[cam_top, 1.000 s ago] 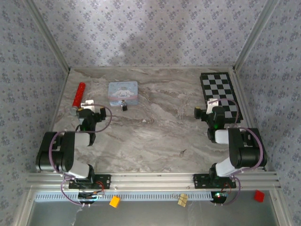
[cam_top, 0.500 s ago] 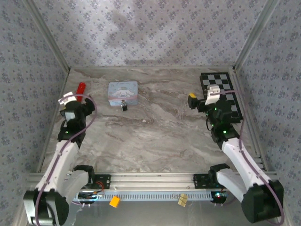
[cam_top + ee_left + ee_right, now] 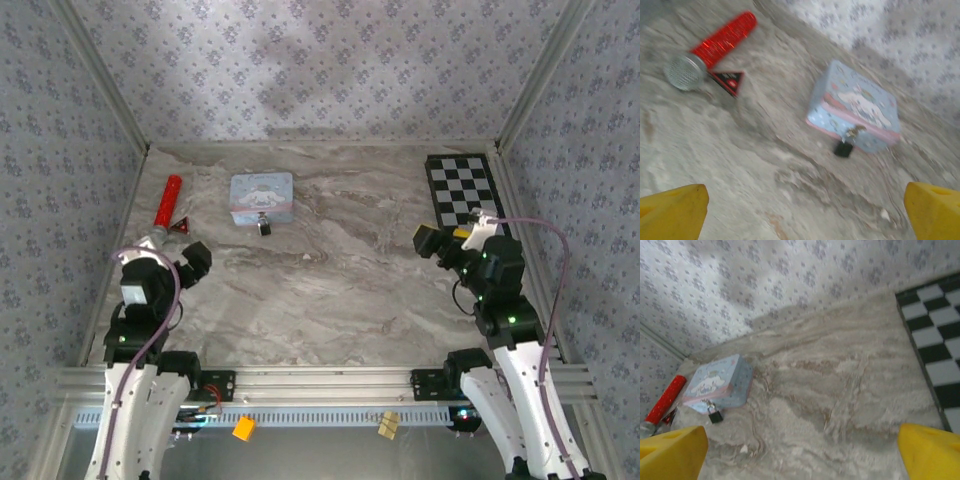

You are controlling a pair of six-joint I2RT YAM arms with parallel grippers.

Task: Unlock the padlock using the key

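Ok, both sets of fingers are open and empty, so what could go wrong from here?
1. The padlock is tiny and sits tight against the pale blue tin, seemingly hooked to its clasp. The left fingers could drag the tin instead of pinning the lock.
2. I cannot make out the key for sure on the veined marble table, so a grasp may miss it or knock it away.

Pale blue tin (image 3: 261, 197) sits slightly left of centre on the marbled worktop (image 3: 340, 290). Red cylinder (image 3: 167, 201) lies left of it, with a small red triangular piece (image 3: 729, 81) just beside its silver end. Checkerboard (image 3: 465, 195) lies flat, far right.
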